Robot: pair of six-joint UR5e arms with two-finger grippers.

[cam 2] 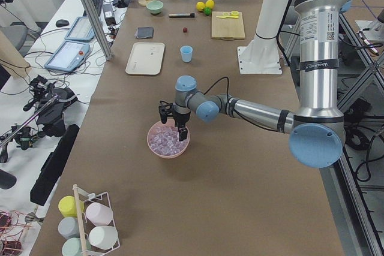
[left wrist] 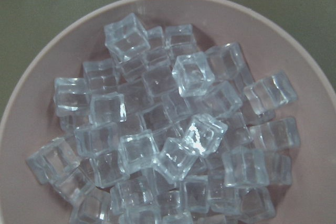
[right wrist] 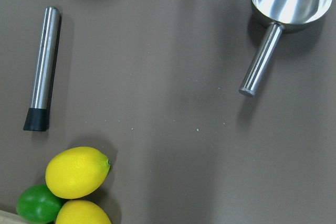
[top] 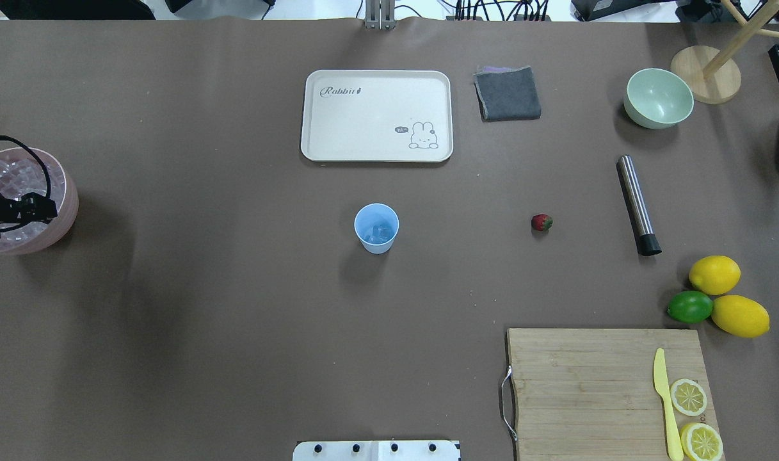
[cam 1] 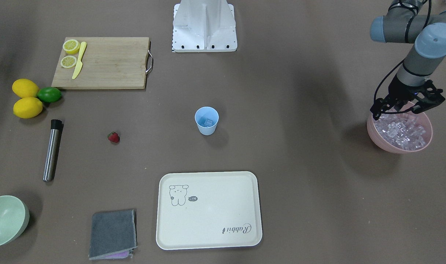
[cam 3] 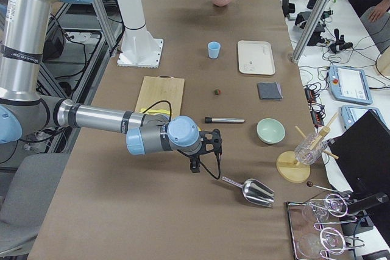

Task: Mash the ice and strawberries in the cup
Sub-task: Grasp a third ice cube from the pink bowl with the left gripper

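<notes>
Ice (cam 1: 400, 130) fills the pink bowl (cam 1: 381, 141) just beneath the left pincer (cam 1: 402, 108), spread apart.

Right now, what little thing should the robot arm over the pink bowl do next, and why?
Probably lower the left gripper a little into the pink bowl and close on one cube of ice. Its jaws are open and empty just above the pile, and the cup seems to hold only a little ice so far.

Our left hand (cam 1: 406, 106) points down with its fingers spread wide, arm stretched outward. Our right hand (cam 3: 196, 161) points downward too; its fingers are spread wide.
</notes>
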